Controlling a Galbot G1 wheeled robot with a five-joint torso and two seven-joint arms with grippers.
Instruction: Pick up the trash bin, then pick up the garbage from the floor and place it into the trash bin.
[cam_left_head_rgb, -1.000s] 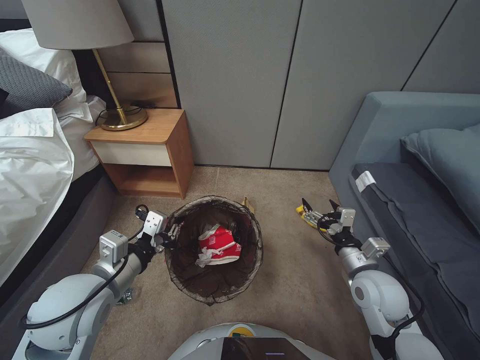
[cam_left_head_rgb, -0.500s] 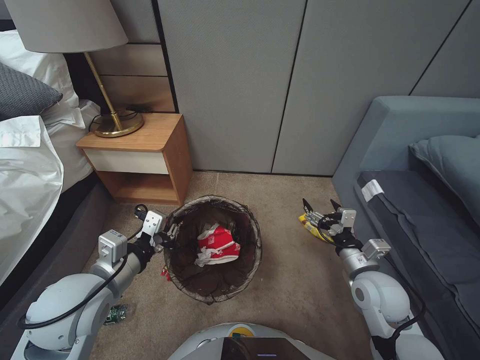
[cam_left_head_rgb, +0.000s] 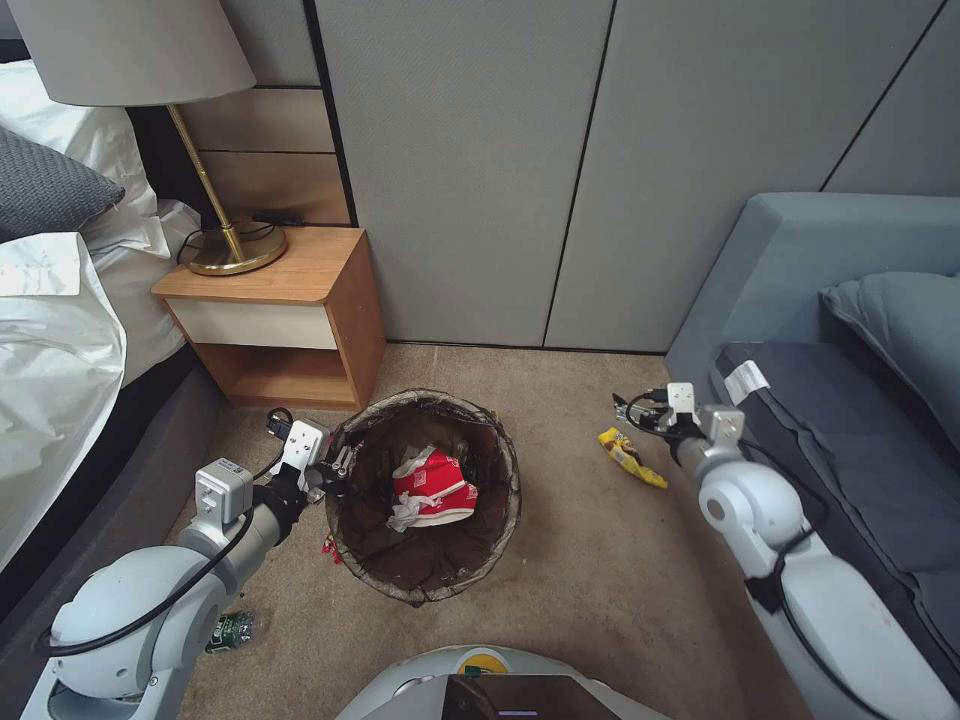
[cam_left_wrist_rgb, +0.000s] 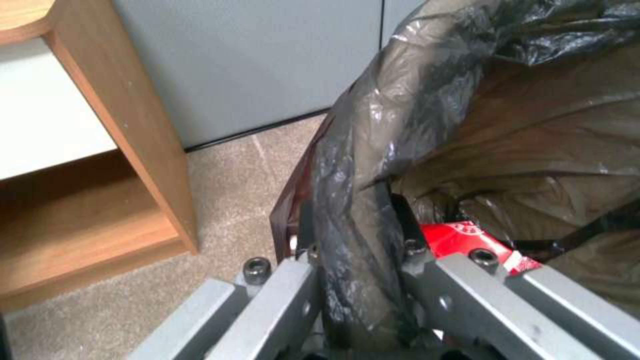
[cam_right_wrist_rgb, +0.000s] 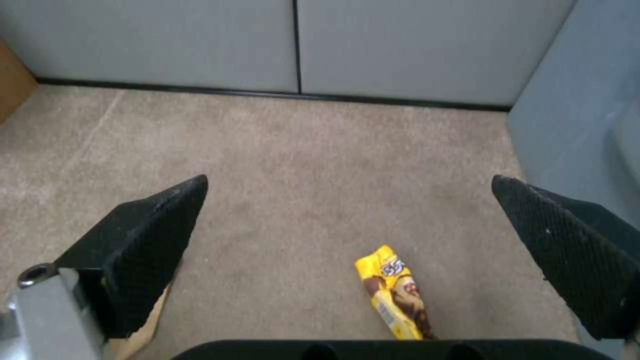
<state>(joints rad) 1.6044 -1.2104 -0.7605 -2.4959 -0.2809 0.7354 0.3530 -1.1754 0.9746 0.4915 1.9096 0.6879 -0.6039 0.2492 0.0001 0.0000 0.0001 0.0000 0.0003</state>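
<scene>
Right arm's the mover: since half a second back it has lowered and swung off the yellow packet (cam_left_head_rgb: 632, 457), and the right gripper (cam_left_head_rgb: 627, 410) now hangs above the floor (cam_left_head_rgb: 590, 560) just past the packet's far end, beside the sofa (cam_left_head_rgb: 800, 260). Biggest things first: bed (cam_left_head_rgb: 50, 340) on the left, sofa on the right, nightstand (cam_left_head_rgb: 300, 300) with its lamp (cam_left_head_rgb: 215, 240) between bed and wall. Centre stage, the bin (cam_left_head_rgb: 425, 590) sits on the floor, dark bag over its rim, red-and-white wrappers (cam_left_head_rgb: 432, 487) and a bit of white tissue lying inside. Left gripper (cam_left_head_rgb: 336, 470) is at the bin's near-left rim; head view can't settle the grip, but the left wrist view does, with fingers (cam_left_wrist_rgb: 417, 245) pinched narrow on the bag-covered rim (cam_left_wrist_rgb: 360, 210), one inside, one outside. Right wrist view gives what the head camera blurs: both black pads (cam_right_wrist_rgb: 143, 240) spread wide, nothing between them, the packet (cam_right_wrist_rgb: 393, 295) lying flat on carpet below, its lower end cut off by the gripper body. Small stuff: a green-labelled bottle (cam_left_head_rgb: 232, 630) half hidden behind the left arm, and a red scrap (cam_left_head_rgb: 328, 545) peeking out at the bin's left side, too small to make out.
</scene>
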